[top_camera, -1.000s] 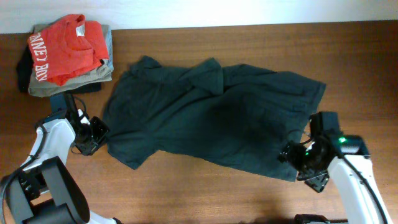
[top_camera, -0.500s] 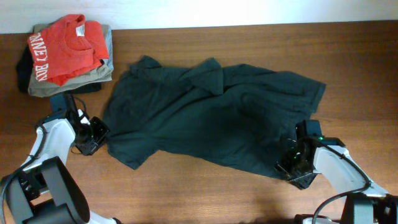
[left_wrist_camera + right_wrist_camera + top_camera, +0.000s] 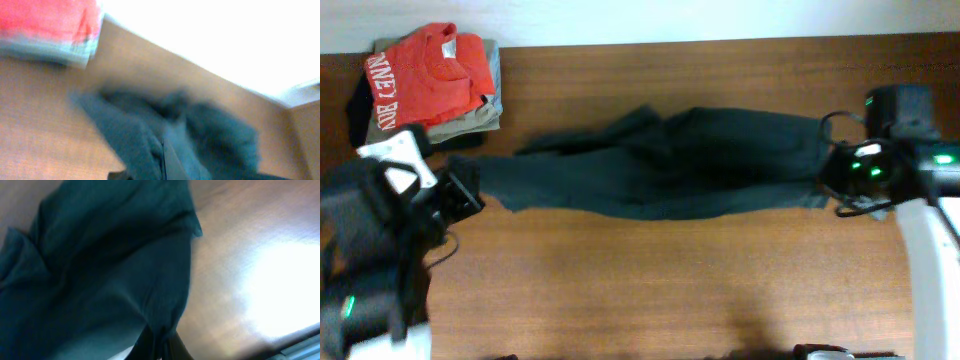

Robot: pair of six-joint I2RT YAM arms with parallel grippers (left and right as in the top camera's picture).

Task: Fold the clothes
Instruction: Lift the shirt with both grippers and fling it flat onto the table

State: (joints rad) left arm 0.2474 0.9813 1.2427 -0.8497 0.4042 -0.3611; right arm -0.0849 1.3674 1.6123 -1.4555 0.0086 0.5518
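Your left claw (image 3: 470, 190) is clamped on the left end of the dark green T-shirt (image 3: 670, 165), and your right claw (image 3: 832, 182) is pinched together on its right end. Between them the shirt is drawn into a long, narrow, wrinkled band across the middle of the wooden surface (image 3: 650, 280). In the right wrist view, the fabric gathers down into the closed claw. A red shirt (image 3: 420, 80) lies on a folded grey-olive garment (image 3: 470, 122) at the far-left corner, near your left claw.

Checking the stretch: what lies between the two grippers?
The dark T-shirt, stretched in a band from left gripper to right gripper; overhead view shows it.
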